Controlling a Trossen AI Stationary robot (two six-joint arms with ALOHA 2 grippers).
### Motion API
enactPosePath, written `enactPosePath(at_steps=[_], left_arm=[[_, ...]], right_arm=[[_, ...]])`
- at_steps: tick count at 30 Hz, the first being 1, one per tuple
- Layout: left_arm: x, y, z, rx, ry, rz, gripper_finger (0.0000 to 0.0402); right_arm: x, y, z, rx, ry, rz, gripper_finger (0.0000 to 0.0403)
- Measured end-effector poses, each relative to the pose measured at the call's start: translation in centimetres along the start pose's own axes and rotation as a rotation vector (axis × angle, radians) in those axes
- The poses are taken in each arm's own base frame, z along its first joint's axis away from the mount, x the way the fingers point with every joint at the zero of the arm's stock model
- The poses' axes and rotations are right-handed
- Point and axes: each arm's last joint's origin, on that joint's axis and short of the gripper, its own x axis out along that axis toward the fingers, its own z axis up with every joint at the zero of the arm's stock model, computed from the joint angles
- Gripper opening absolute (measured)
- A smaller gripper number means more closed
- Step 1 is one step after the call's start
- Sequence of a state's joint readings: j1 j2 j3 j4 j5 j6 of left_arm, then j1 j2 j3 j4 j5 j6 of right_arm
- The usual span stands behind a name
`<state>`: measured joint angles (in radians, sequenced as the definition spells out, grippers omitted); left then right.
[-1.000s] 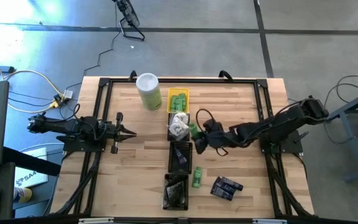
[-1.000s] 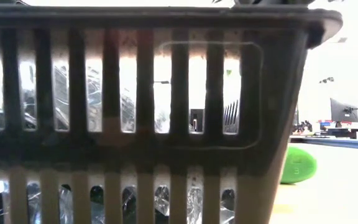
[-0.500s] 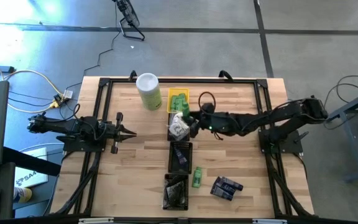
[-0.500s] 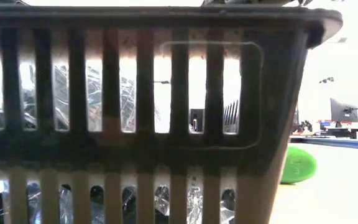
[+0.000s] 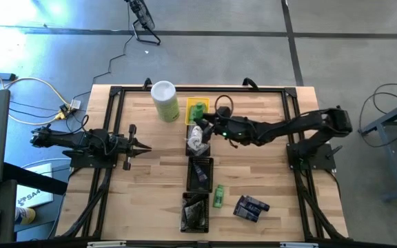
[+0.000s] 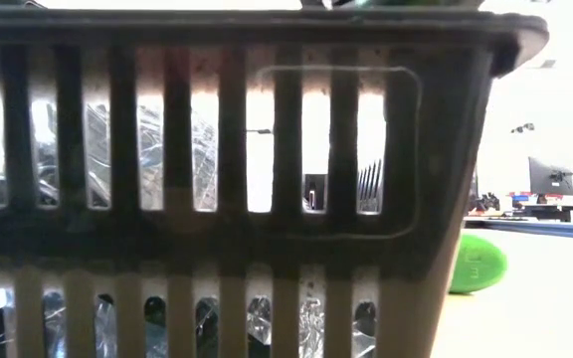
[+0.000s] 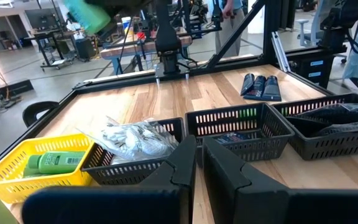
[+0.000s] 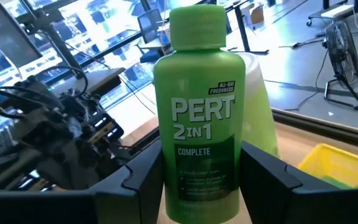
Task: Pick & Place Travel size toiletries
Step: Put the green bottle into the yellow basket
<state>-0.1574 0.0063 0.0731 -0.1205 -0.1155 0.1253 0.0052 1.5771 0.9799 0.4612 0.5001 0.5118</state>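
Wooden table, canister beside yellow tray

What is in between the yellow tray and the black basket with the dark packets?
In the high view, a black basket of white crinkly wrapped pieces sits between the yellow tray and the black packet basket.

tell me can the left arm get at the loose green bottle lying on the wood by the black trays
Probably not easily. The left tool sits shut at the table's left side, and the row of black trays stands between it and the green bottle. It would have to go over them.
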Motion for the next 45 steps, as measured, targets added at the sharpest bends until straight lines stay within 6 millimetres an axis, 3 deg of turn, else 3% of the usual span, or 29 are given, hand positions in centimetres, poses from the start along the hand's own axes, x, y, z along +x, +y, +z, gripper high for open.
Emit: enactPosePath(at_steps=[9,18,34,45], left_arm=[[0.0,0.0,0.0,-0.001,-0.005,0.001,0.0024],[0.0,0.0,0.0,-0.001,-0.006,0.001,0.0024],[0.0,0.0,0.1,-0.001,-0.008,0.002,0.0024],[0.0,0.0,0.1,-0.001,-0.009,0.001,0.0024]], right_arm=[[4.6,-0.6,0.8,-0.068,0.037,-0.104,0.0168],[7.7,-3.4,0.5,-0.072,0.154,-0.181,0.0169],[9.8,-7.9,-3.0,-0.019,0.338,-0.312,0.0171],[10.1,-8.8,-4.1,-0.041,0.386,-0.356,0.0171]])
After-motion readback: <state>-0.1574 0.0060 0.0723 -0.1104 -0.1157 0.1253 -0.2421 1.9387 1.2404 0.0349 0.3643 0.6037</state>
